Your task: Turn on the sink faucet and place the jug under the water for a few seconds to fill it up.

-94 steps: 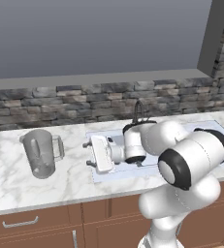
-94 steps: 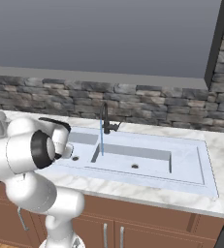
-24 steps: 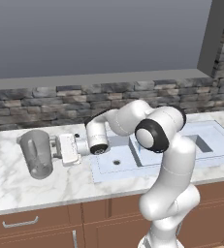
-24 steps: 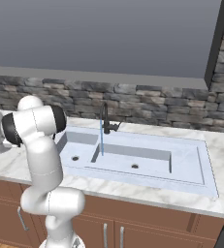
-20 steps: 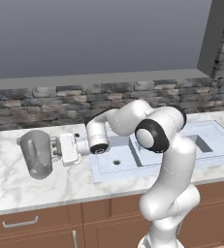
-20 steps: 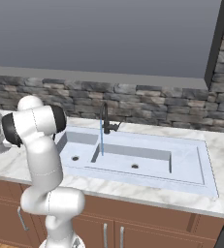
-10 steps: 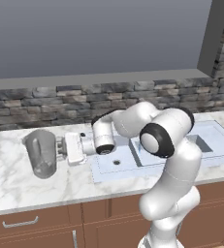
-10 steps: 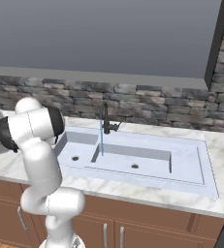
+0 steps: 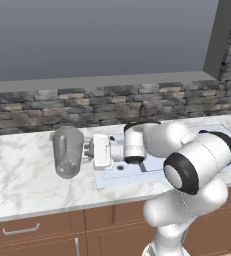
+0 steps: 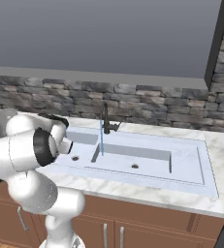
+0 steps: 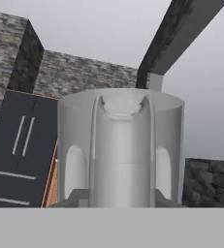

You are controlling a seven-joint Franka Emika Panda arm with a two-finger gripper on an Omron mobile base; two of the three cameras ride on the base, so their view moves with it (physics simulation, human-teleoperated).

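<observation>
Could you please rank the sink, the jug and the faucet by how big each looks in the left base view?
1. Sink, though the arm hides much of it.
2. Jug.
3. Faucet; just its arched top shows behind the arm, so its place is unsure.

The sink [image 9: 118, 176] is set into the counter [image 9: 22, 180], in front of the stone backsplash [image 9: 37, 107]. The sink faucet [image 10: 104, 117] stands behind the sink's right basin, between the sink and the backsplash, and a water stream [image 10: 101, 138] falls from its spout into that basin. The jug [image 9: 68, 151] is left of the sink, above the counter, upright. The gripper [image 9: 87, 150] is between the jug and the sink, touching the jug's sink-facing side. Cabinet fronts [image 9: 32, 235] lie below the counter's front edge.
</observation>
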